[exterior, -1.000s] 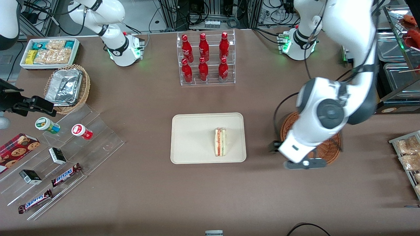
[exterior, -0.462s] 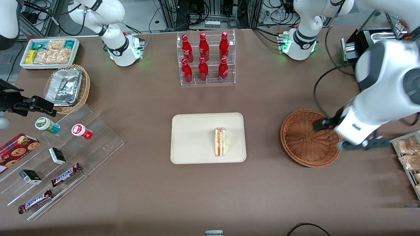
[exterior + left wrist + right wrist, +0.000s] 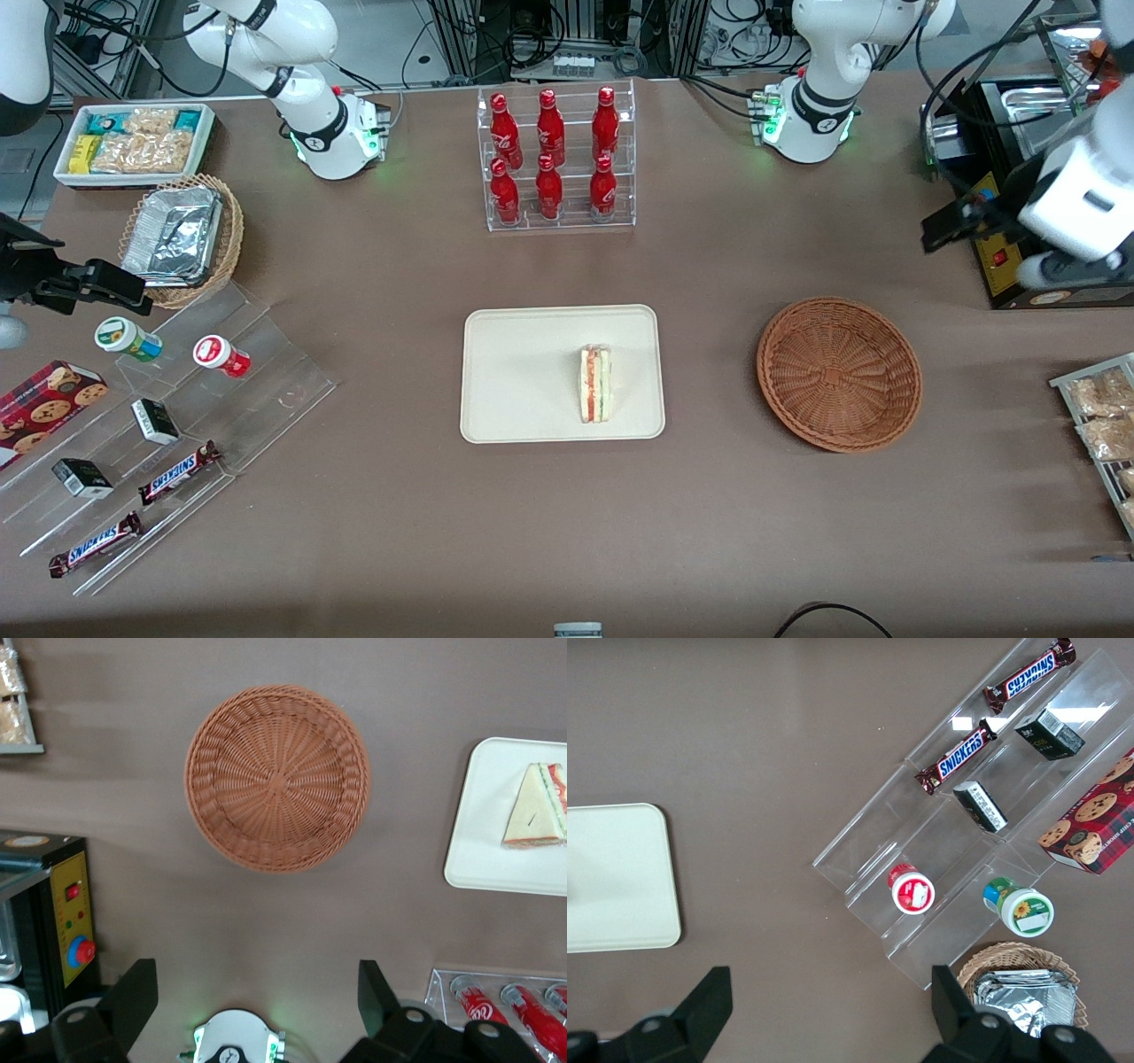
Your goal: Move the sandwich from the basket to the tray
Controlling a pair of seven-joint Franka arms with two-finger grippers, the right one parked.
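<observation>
Sandwich (image 3: 595, 384): on tray (image 3: 523, 372) (partly cut off in wrist view). Basket (image 3: 838, 373): beside tray, empty. Claw (image 3: 255, 997): high up beside basket, spread wide, holding nothing.

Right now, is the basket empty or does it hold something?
Empty: the basket shows only bare weave. The sandwich lies on the tray; the open pincer hangs above the table.
</observation>
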